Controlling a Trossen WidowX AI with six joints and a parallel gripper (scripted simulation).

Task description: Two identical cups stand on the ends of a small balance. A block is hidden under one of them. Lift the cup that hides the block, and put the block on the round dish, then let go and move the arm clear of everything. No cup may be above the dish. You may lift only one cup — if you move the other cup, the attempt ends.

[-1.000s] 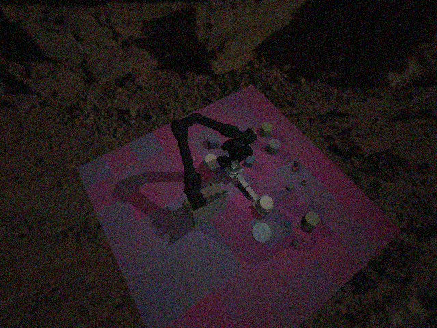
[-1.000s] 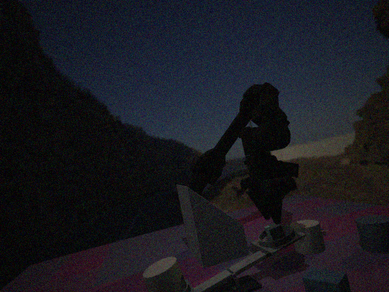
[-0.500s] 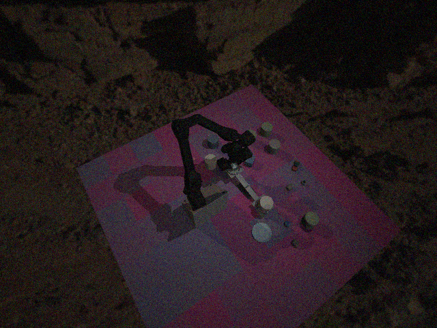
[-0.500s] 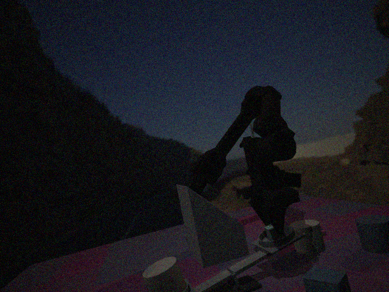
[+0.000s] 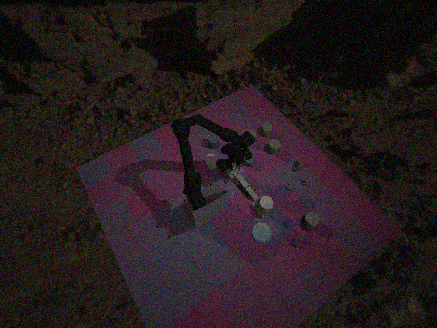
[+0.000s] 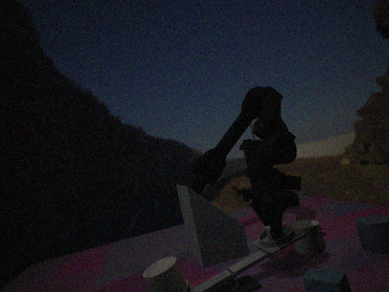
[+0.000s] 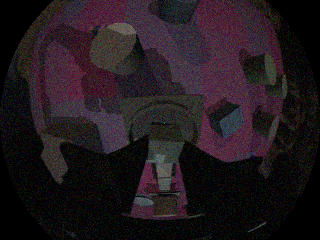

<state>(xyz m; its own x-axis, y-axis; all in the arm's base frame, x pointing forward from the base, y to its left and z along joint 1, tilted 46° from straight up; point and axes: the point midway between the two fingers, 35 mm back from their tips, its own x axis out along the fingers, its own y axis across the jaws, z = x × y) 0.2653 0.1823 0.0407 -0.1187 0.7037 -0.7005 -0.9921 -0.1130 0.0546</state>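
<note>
The balance (image 5: 248, 186) (image 6: 216, 278) (image 7: 196, 107) has an uncovered tray at its near end. A small grey block (image 7: 166, 134) is at that tray, between my fingertips. My gripper (image 5: 233, 169) (image 6: 275, 235) (image 7: 163, 140) points down there and is shut on the block, which looks low at the tray; any gap beneath is hidden. One pale cup (image 5: 210, 161) (image 6: 309, 238) (image 7: 112, 50) stands on the table beside the tray. The matching cup (image 5: 264, 203) (image 6: 163, 275) (image 7: 165, 205) stands on the balance's other end. The round dish (image 5: 261, 231) (image 7: 143, 201) holds nothing, with no cup above it.
A grey upright panel (image 5: 212, 210) (image 6: 216, 229) stands by the arm base. A blue block (image 5: 250, 161) (image 7: 228, 120) and a teal cylinder (image 5: 212, 141) (image 7: 177, 11) are near the tray. Greenish cylinders (image 5: 273, 145) (image 5: 311, 220) stand farther out. A small blue piece (image 5: 287, 223) lies near the dish.
</note>
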